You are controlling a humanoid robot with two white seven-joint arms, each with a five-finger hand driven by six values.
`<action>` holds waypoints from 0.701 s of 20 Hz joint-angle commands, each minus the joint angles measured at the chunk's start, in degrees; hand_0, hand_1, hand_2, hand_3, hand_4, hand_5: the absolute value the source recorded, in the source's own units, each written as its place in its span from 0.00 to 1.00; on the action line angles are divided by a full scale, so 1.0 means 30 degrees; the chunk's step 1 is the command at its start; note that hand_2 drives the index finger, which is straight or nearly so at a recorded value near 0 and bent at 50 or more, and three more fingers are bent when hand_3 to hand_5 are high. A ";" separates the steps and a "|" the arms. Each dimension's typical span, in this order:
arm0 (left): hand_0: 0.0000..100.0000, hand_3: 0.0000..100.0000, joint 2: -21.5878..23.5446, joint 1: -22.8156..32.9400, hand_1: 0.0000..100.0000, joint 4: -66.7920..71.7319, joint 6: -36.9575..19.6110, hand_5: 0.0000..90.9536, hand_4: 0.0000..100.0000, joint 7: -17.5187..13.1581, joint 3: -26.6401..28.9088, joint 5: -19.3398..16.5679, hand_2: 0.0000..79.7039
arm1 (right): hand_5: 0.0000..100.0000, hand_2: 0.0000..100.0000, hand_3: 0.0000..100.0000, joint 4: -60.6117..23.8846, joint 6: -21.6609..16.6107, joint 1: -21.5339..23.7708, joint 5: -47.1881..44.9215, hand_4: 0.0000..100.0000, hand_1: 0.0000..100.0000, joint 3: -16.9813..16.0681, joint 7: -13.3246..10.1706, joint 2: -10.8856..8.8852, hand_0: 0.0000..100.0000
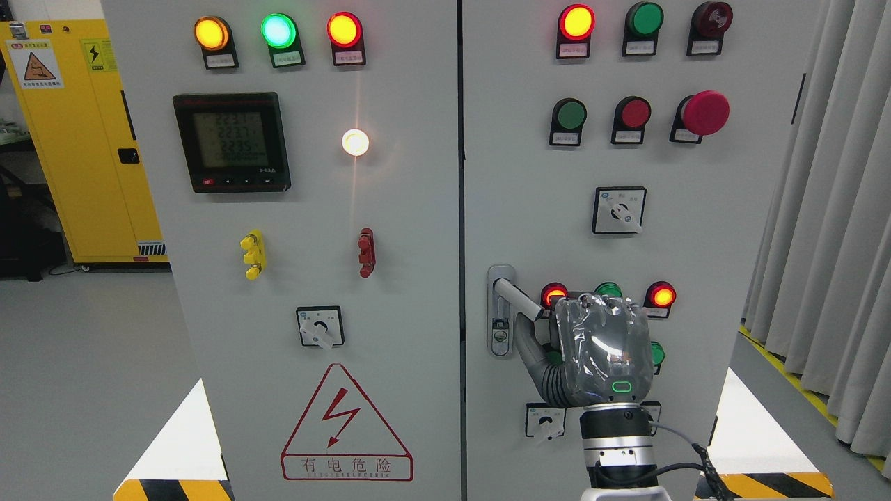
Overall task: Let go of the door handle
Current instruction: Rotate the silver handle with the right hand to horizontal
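Observation:
The grey door handle point(518, 299) sticks out from its lock plate point(500, 334) on the left edge of the right cabinet door point(696, 243). It slants down to the right, and its free end shows just left of my right hand point(600, 348). The hand shows its back to the camera. Its fingers curl forward to the right of the handle's end, and the thumb point(527, 348) reaches up just under the lever. The fingertips are hidden behind the hand. The right forearm point(618, 445) comes up from the bottom edge. My left arm does not show.
Around the hand sit lit red lamps point(660, 296), a green button point(608, 289) and a rotary switch point(545, 421). The left cabinet door point(313, 278) carries a meter, lamps and a warning triangle. A yellow cabinet point(76, 139) stands far left, and grey curtains point(828, 229) hang at the right.

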 commanded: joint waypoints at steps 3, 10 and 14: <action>0.12 0.00 0.0000 -0.0146 0.56 -0.0264 0.0005 0.00 0.00 -0.0008 0.0000 -0.0008 0.00 | 1.00 0.93 1.00 0.0003 -0.0006 -0.0176 -0.0037 1.00 0.43 -0.0035 0.0051 -0.0051 0.61; 0.12 0.00 0.0000 -0.0146 0.56 -0.0264 0.0005 0.00 0.00 -0.0008 0.0000 -0.0008 0.00 | 1.00 0.93 1.00 -0.0026 -0.0006 -0.0352 -0.0037 1.00 0.43 -0.0035 0.0051 -0.0080 0.61; 0.12 0.00 0.0000 -0.0146 0.56 -0.0264 0.0005 0.00 0.00 -0.0008 0.0000 0.0022 0.00 | 1.00 0.93 1.00 0.0003 -0.0006 -0.0557 -0.0066 1.00 0.43 -0.0299 0.0080 -0.0080 0.62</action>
